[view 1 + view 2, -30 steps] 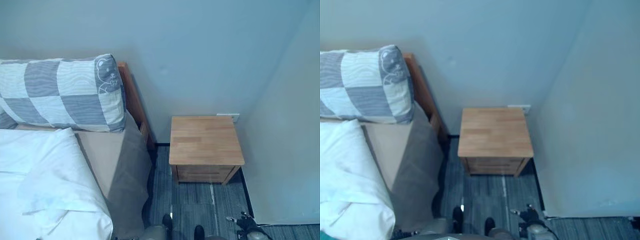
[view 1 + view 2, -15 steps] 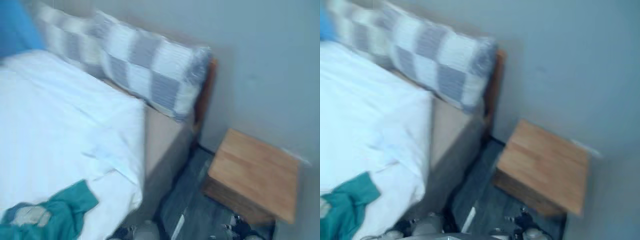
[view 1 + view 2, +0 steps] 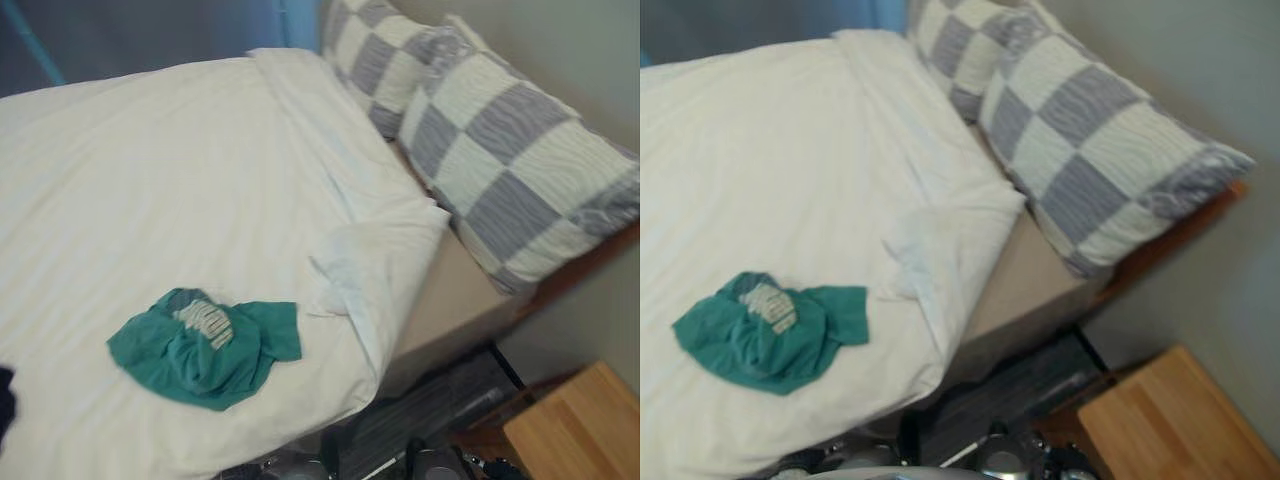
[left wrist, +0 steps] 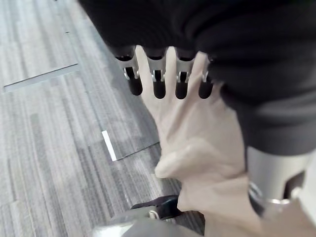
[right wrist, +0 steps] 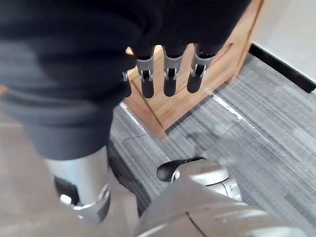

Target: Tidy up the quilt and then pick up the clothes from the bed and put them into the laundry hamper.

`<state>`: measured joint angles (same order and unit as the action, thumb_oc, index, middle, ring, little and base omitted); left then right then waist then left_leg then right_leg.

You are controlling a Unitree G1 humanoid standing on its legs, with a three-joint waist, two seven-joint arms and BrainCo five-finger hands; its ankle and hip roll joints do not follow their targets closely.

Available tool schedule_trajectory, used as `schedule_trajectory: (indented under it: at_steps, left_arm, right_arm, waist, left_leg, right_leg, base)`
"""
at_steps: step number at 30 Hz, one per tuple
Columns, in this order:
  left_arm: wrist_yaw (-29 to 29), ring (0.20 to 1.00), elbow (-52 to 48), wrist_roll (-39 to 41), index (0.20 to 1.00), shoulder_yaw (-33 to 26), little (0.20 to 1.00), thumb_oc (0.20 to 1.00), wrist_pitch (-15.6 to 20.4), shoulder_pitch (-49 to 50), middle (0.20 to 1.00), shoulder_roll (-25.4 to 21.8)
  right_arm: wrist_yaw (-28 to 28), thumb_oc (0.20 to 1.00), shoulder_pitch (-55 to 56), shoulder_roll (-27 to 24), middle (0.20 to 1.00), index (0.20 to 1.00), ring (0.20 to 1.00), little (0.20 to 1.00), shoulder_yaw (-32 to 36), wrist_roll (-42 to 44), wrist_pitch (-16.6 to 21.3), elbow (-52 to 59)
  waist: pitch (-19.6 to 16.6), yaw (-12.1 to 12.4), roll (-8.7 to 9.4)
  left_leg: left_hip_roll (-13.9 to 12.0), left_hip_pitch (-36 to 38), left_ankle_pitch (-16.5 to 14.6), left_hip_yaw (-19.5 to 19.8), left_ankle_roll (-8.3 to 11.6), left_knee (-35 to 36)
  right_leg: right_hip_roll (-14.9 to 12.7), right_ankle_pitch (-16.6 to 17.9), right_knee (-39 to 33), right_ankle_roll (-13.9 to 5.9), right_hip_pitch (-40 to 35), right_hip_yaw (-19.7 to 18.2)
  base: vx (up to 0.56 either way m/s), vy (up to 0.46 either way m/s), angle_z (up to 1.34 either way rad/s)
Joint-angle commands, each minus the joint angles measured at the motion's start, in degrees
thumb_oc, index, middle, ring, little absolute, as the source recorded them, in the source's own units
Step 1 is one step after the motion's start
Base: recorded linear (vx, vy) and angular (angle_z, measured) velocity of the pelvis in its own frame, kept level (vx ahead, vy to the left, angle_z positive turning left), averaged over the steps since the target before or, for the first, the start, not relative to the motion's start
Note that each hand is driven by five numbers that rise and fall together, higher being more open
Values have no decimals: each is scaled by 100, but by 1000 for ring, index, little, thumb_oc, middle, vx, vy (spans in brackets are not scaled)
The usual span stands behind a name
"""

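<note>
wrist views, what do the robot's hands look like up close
Both look alike. The left hand has a dark ribbed cover over its back and wrist, with a row of silver fingers ending in rounded dark tips. The right hand matches it: the same dark cover, silver finger segments with small metal hinges, and dark tips. A silver-grey thumb segment shows below each cover.

Head stereo pair looking down on bed (image 3: 200, 180) and pillows (image 3: 1090, 160), wrist cameras facing floor (image 4: 49, 123)

Dark ribbed wrist covers, left hand (image 4: 165, 79) and right hand (image 5: 165, 74), silver fingers apparently dark-tipped
</note>
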<state>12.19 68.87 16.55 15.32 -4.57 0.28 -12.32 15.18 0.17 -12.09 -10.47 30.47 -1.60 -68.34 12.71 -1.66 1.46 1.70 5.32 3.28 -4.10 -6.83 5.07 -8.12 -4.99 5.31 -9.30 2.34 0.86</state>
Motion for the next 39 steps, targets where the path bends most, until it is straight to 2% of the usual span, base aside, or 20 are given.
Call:
schedule_trajectory:
  at_steps: [1, 2, 5, 6, 8, 10, 11, 12, 14, 15, 16, 17, 18, 21, 23, 25, 27, 33, 37, 39]
  left_arm:
    - [99, 1000, -2, 121, 1000, 39, 1000, 1000, -23, 1, 1000, -10]
    - [135, 1000, -4, 324, 1000, -4, 1000, 1000, -69, -16, 1000, 26]
    - [119, 1000, 20, 271, 1000, -44, 1000, 1000, -115, -23, 1000, 59]
    - [74, 1000, 136, 108, 1000, -154, 1000, 1000, -92, 31, 1000, 114]
    - [47, 1000, 166, 152, 1000, -168, 1000, 1000, -87, 56, 1000, 105]
    - [5, 1000, 155, -24, 1000, -248, 1000, 1000, -65, 79, 1000, 59]
    - [-26, 1000, 135, -188, 1000, -279, 1000, 1000, -3, 128, 1000, -25]
    - [-58, 1000, 106, -233, 1000, -310, 1000, 1000, 25, 158, 1000, -113]
    - [-68, 1000, 73, -134, 1000, -393, 1000, 1000, 44, 200, 1000, -238]
    - [-69, 1000, 66, -108, 1000, -403, 1000, 1000, 39, 203, 1000, -256]
    - [-102, 1000, 44, -87, 1000, -458, 1000, 1000, 14, 208, 1000, -310]
    - [-218, 1000, 76, -100, 1000, -619, 1000, 1000, -25, 189, 1000, -366]
    - [-208, 1000, 158, -61, 1000, -671, 1000, 1000, -6, 129, 1000, -313]
    - [-145, 1000, 293, -13, 1000, -716, 1000, 1000, 41, -10, 1000, -236]
    - [-65, 1000, 483, 63, 1000, -756, 1000, 1000, 129, -241, 1000, -172]
    - [-32, 1000, 512, 115, 1000, -751, 1000, 1000, 126, -305, 1000, -164]
    - [26, 1000, 536, 135, 1000, -727, 1000, 1000, 108, -344, 1000, -166]
    - [124, 1000, 464, 24, 1000, -608, 1000, 1000, -72, -342, 1000, -372]
    - [41, 1000, 382, -203, 1000, -472, 1000, 1000, -197, -471, 1000, -598]
    - [8, 1000, 335, -243, 1000, -423, 1000, 1000, -255, -537, 1000, -664]
  right_arm:
    - [208, 1000, -235, -41, 1000, 1000, 1000, 1000, 239, 487, 90, -38]
    - [245, 1000, -185, 16, 1000, 1000, 1000, 1000, 316, 941, 77, -92]
    - [189, 1000, -143, 64, 1000, 1000, 1000, 1000, 465, 1640, 153, -124]
    - [139, 1000, -92, 175, 1000, 1000, 1000, 1000, 1023, 3081, 354, -37]
    - [214, 1000, -41, 199, 1000, 1000, 1000, 1000, 1348, 3484, 581, 164]
    - [511, 1000, -8, 92, 1000, 1000, 1000, 1000, 1542, 3076, 836, 570]
    - [931, 1000, -40, -86, 1000, 1000, 1000, 1000, 1549, 2834, 1016, 1072]
    - [1372, 1000, -79, -317, 1000, 1000, 1000, 1000, 1591, 2442, 1020, 1627]
    - [1899, 1000, -148, -767, 1000, 1000, 1000, 1000, 1678, 1846, 928, 2499]
    - [1935, 1000, -162, -839, 1000, 1000, 1000, 1000, 1696, 1869, 902, 2650]
    - [2119, 1000, -213, -1093, 1000, 1000, 1000, 1000, 1703, 1567, 790, 3154]
    - [2169, 1000, -440, -1971, 1000, 1000, 1000, 1000, 1896, 147, 144, 5639]
    - [2009, 1000, -568, -2289, 1000, 1000, 1000, 1000, 1899, -122, -88, 6421]
    - [1891, 1000, -888, -2696, 1000, 1000, 1000, 1000, 1839, -523, -474, 7267]
    - [1604, 1000, -1608, -3106, 1000, 1000, 1000, 1000, 1519, -989, -839, 8103]
    - [1359, 1000, -1880, -3221, 1000, 1000, 1000, 1000, 1320, -1096, -934, 8343]
    - [1268, 1000, -2273, -3397, 1000, 1000, 1000, 1000, 1002, -1247, -1330, 8555]
    - [917, 1000, -3353, -3420, 1000, 1000, 1000, 1000, -15, -1973, -2239, 7570]
    - [665, 1000, -4047, -3367, 1000, 1000, 1000, 1000, -602, -2400, -2181, 6621]
    - [507, 1000, -4331, -3356, 1000, 1000, 1000, 1000, -886, -2467, -2134, 6488]
  waist:
    - [-128, 29, 37]
    - [-191, 43, 46]
    - [-244, 41, 47]
    - [-325, 14, 37]
    - [-348, -25, 38]
    - [-353, -70, 79]
    - [-345, -75, 129]
    - [-331, -71, 179]
    - [-315, -60, 255]
    - [-314, -57, 269]
    - [-313, -57, 305]
    - [-311, -158, 413]
    - [-306, -206, 451]
    - [-267, -237, 522]
    - [-161, -197, 634]
    - [-120, -166, 686]
    - [-69, -89, 754]
    - [120, 264, 888]
    - [390, 474, 898]
    - [500, 543, 892]
  left_leg:
    - [-236, 171, -640, -16, 706, -195]
    - [-263, 164, -565, -8, 749, -128]
    - [-274, 188, -525, -61, 770, -62]
    - [-268, 182, -483, -117, 809, -7]
    - [-246, 149, -491, -98, 820, -7]
    - [-237, 128, -513, -122, 818, -7]
    - [-276, 130, -517, -181, 836, -7]
    - [-301, 121, -528, -225, 847, -7]
    - [-332, 81, -536, -261, 846, -7]
    - [-337, 72, -538, -264, 845, -7]
    - [-347, 43, -534, -276, 844, -7]
    - [-392, -69, -515, -348, 837, -7]
    - [-414, -101, -518, -386, 844, -7]
    - [-448, -157, -515, -422, 869, -7]
    - [-489, -242, -506, -430, 901, -7]
    - [-484, -275, -506, -402, 898, -7]
    - [-453, -304, -502, -327, 892, -7]
    - [-411, -436, -467, -218, 879, -7]
    - [-396, -665, -418, -194, 881, -7]
    - [-365, -738, -411, -160, 872, -7]
  right_leg:
    - [35, 853, -151, -87, -55, 7]
    - [48, 825, -259, -88, -203, 65]
    - [53, 823, -347, -78, -300, 158]
    - [126, 818, -493, -46, -437, 235]
    - [197, 812, -545, -32, -461, 199]
    - [281, 846, -589, -25, -400, 167]
    - [319, 879, -635, -29, -380, 188]
    - [341, 893, -655, -33, -363, 231]
    - [358, 896, -673, -38, -347, 268]
    - [360, 895, -676, -38, -345, 269]
    - [361, 894, -680, -38, -328, 274]
    - [371, 853, -657, -35, -216, 225]
    - [376, 855, -668, -47, -168, 204]
    - [387, 868, -669, -69, -100, 176]
    - [382, 908, -651, -127, -6, 189]
    - [384, 926, -650, -143, 15, 181]
    - [383, 954, -631, -155, 45, 175]
    - [307, 991, -627, -200, 66, 359]
    - [259, 1020, -609, -213, 214, 515]
    - [234, 1041, -622, -220, 268, 532]
  base:
    - [56, -85, 76]
    - [50, -70, 56]
    - [62, -50, 11]
    - [76, -47, -6]
    - [38, -25, -2]
    - [9, -43, -5]
    - [-10, -79, -10]
    - [-20, -81, -8]
    - [-39, -62, -5]
    - [-41, -40, -9]
    - [-82, 62, -19]
    - [-100, 116, -23]
    - [-95, 142, -22]
    - [-66, 64, -24]
    - [-102, 48, -9]
    - [-38, 26, -3]
    - [10, 11, 9]
    - [12, -20, 11]
    - [-85, -12, 24]
    - [-80, 34, 23]
